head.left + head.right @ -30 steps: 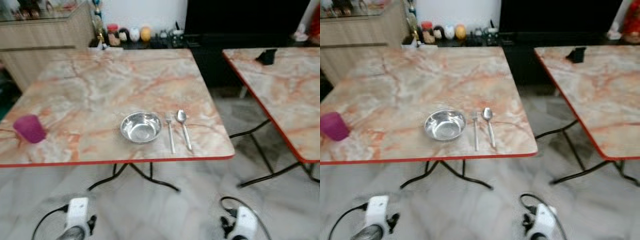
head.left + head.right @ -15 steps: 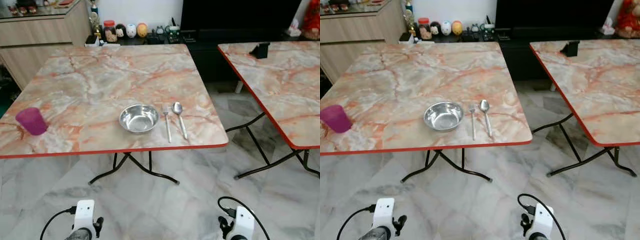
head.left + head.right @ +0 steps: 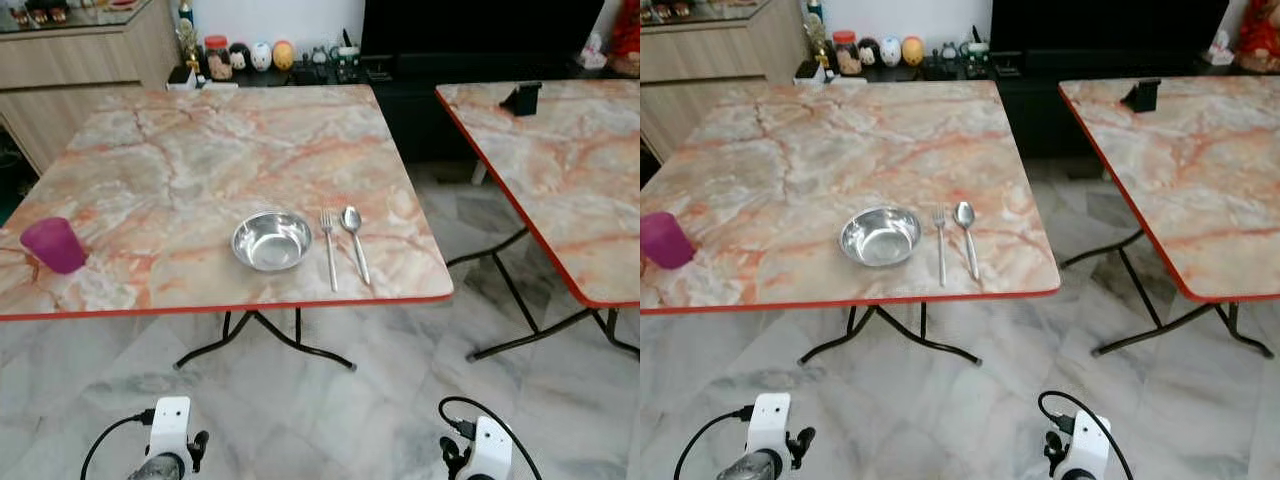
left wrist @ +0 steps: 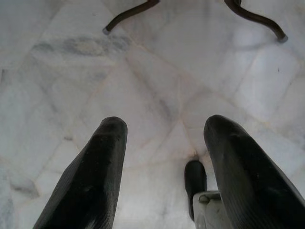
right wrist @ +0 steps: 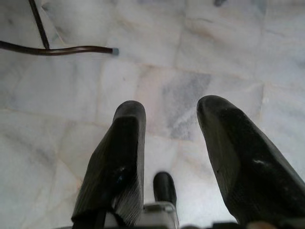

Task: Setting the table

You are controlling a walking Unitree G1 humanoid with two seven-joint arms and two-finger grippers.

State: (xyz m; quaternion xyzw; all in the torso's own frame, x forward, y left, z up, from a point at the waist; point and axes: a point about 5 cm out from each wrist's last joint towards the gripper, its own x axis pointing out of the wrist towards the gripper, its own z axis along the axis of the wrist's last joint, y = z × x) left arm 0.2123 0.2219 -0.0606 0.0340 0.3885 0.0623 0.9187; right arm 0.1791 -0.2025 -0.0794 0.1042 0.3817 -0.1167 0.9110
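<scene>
While both arms hang low over the floor, the scene reads as follows.

Floor: pale grey marble tiles (image 3: 330, 410) run under and between both tables.

Table: a square marble-patterned table (image 3: 200, 150) with a red edge stands on black folding legs, directly ahead.

Second table: a like table (image 3: 560, 170) stands to the right, well apart across a strip of floor, with a small black object (image 3: 522, 97) near its far edge.

Room: a wooden cabinet (image 3: 70, 50) stands at the far left; a low dark unit (image 3: 450, 70) behind the tables carries a row of small jars and figurines (image 3: 250, 55).

Bowl: a steel bowl (image 3: 272, 240) sits upright near the table's front edge, right of centre.

Fork: a fork (image 3: 328, 250) lies just right of the bowl, handle toward the front edge.

Spoon: a spoon (image 3: 355, 243) lies just right of the fork, parallel to it, toward the front right corner.

Cup: a purple cup (image 3: 53, 245) stands upright at the table's left edge, near the front left corner, well apart from the bowl.

Left gripper: the left gripper (image 4: 164, 157) points down at the tiles, fingers (image 4: 90, 181) spread wide, holding nothing; the wrist view shows table feet beyond.

Right gripper: the right gripper (image 5: 169, 143) also points at the floor, fingers (image 5: 119, 162) apart and holding nothing, a black table leg beyond.
</scene>
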